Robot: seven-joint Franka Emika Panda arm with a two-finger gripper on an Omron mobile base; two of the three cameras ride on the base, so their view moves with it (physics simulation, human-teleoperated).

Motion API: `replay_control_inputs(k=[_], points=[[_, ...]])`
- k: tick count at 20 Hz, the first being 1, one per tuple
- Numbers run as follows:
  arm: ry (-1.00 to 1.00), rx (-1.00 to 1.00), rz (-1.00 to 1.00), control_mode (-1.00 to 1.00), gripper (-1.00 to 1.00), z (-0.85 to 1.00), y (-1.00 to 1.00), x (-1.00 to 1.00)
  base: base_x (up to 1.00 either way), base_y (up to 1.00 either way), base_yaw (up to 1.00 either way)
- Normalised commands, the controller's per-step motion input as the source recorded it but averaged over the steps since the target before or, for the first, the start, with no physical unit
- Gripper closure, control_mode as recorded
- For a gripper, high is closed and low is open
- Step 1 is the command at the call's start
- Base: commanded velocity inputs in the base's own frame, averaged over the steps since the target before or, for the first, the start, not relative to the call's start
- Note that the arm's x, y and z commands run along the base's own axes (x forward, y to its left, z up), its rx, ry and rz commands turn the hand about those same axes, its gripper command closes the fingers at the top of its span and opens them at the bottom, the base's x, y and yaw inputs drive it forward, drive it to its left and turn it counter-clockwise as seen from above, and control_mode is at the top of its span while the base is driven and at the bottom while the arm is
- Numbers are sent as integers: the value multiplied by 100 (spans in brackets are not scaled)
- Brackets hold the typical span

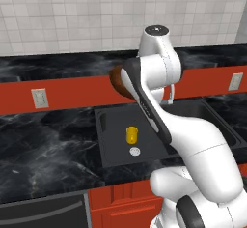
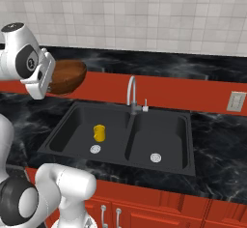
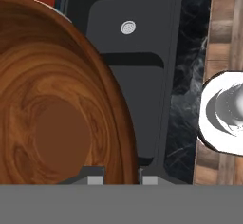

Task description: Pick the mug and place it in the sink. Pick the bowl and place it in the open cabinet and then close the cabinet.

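Base views: I look forward and down from behind-left and behind-right, sharing the sink [image 1: 149, 140].
Hand view: close above the bowl [image 3: 57, 109].

Brown bowl [image 2: 67, 76] raised above counter; yellow mug [image 2: 99, 133] upright in sink [image 2: 164, 125]

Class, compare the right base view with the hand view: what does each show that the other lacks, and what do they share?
Right base view alone: the yellow mug standing in the sink's left basin, the curved faucet and a wall outlet. Hand view alone: the wood grain inside the bowl, seen close up above the gripper. Both: the bowl, held above the counter, and the black sink.
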Motion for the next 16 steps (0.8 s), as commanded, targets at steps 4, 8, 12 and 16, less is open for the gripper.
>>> replay_control_inputs(k=[4,8,12,16], points=[[-1,0,0,-100,100,2,0,-6,0,0,0],[-1,0,0,100,100,2,-5,-19,-46,-8,-1],[0,0,0,100,100,0,0,0,-100,0,-9],[0,0,0,100,100,0,0,0,-100,0,-10]])
